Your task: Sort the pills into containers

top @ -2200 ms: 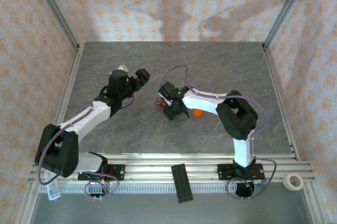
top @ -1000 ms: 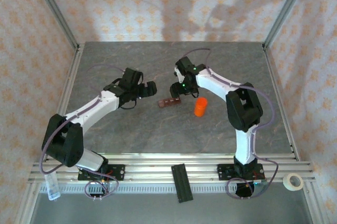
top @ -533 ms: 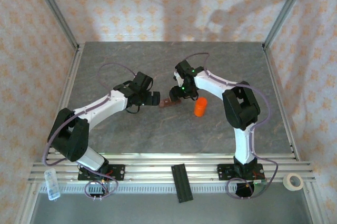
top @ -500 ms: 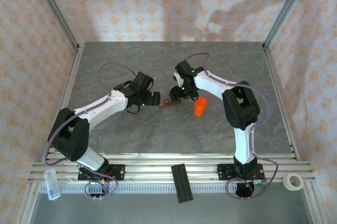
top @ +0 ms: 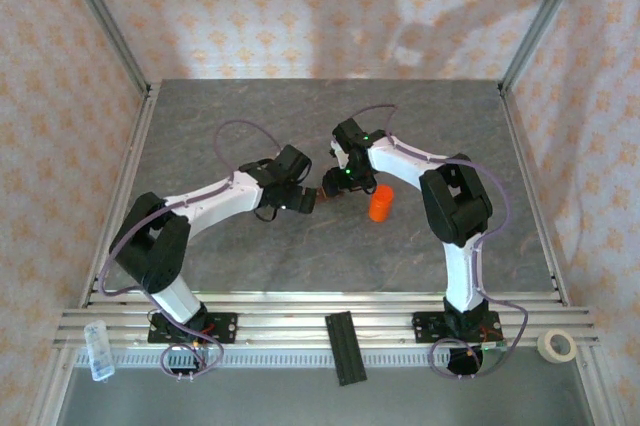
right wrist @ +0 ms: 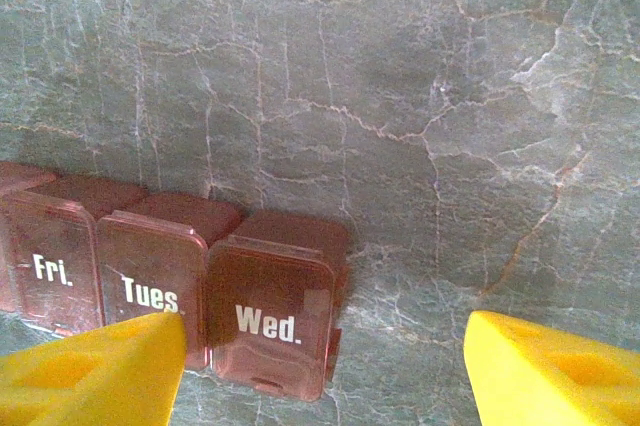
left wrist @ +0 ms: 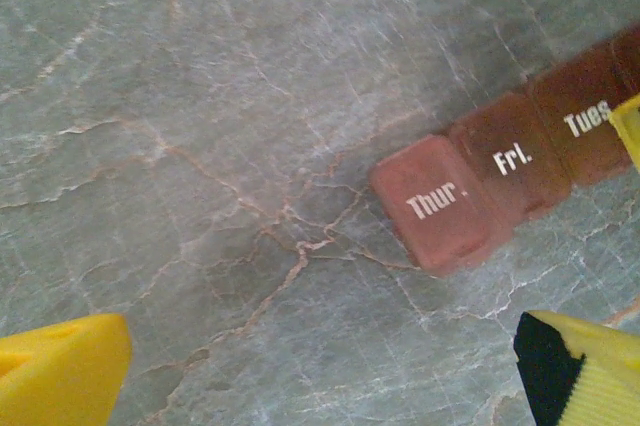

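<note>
Where frame ends, containers (left wrist: pixel 470 186) cut off past Tues., contents unclear

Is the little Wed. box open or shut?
Shut. The Wed. lid lies flat over its compartment, label facing up.

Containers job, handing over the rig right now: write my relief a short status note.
Left gripper: open, holding nothing, near the Thur. end of the containers.
Right gripper: open, fingers either side of the Wed. end, not closed on it.
The containers lie between the two grippers, and every lid I can see is shut. The orange bottle stands upright just right of them.
Done: no sorting evident.
Left: probably open bottle and lids, then distribute the pills.
</note>
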Motion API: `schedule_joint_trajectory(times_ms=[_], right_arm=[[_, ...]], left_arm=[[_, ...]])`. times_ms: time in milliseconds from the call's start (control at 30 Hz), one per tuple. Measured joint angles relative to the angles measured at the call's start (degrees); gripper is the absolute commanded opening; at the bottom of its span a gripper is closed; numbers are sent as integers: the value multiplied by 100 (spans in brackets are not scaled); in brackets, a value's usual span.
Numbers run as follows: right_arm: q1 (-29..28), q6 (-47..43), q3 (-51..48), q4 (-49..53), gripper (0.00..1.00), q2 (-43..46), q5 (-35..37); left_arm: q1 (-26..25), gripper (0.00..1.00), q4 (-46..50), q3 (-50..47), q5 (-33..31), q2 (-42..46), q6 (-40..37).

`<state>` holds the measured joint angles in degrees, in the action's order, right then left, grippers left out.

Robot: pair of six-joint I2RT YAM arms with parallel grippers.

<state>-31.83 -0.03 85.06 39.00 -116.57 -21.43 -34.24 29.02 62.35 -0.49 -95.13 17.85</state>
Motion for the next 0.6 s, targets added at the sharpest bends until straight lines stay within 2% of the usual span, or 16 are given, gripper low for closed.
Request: schedule_joint_trajectory(times_ms=[400,600], right_arm=[[-15,0,0,-2,72,-9,-2],[-26,0,0,-7,72,-20,-7]], left_arm=[[-15,100,-9,238,-111,-562,-39],[146,100,-9,439,-151,-697,-39]])
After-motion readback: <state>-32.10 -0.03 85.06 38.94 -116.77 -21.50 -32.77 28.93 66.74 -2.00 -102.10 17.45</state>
